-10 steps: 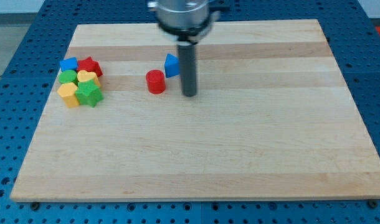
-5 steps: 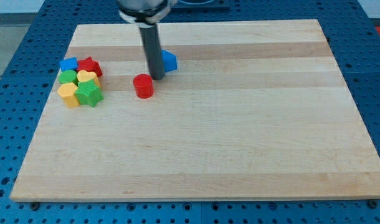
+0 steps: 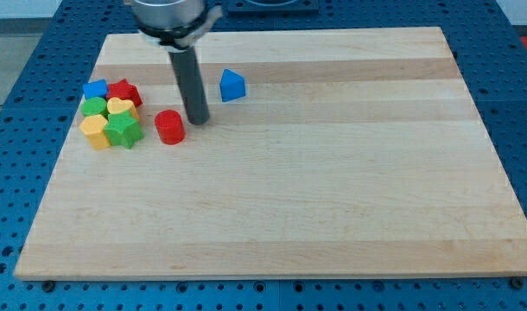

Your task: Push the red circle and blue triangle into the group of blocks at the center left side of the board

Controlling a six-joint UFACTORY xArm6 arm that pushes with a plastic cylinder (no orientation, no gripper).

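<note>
The red circle (image 3: 169, 126) lies on the wooden board, left of centre, a short gap to the right of the group. My tip (image 3: 197, 120) stands right next to the red circle, on its right and slightly above. The blue triangle (image 3: 231, 85) lies alone further up and right of the tip. The group at the view's centre left holds a blue block (image 3: 95, 89), a red block (image 3: 123, 91), a green block (image 3: 94, 106), a yellow heart (image 3: 120, 107), a yellow block (image 3: 95, 130) and a green star (image 3: 123, 131).
The wooden board (image 3: 333, 190) rests on a blue perforated table (image 3: 22, 130). The arm's round grey body (image 3: 170, 15) hangs over the board's top edge.
My tip has swept left, passing the blue triangle and pushing the red circle left and slightly down toward the group. The blue triangle has stayed nearly in place.
</note>
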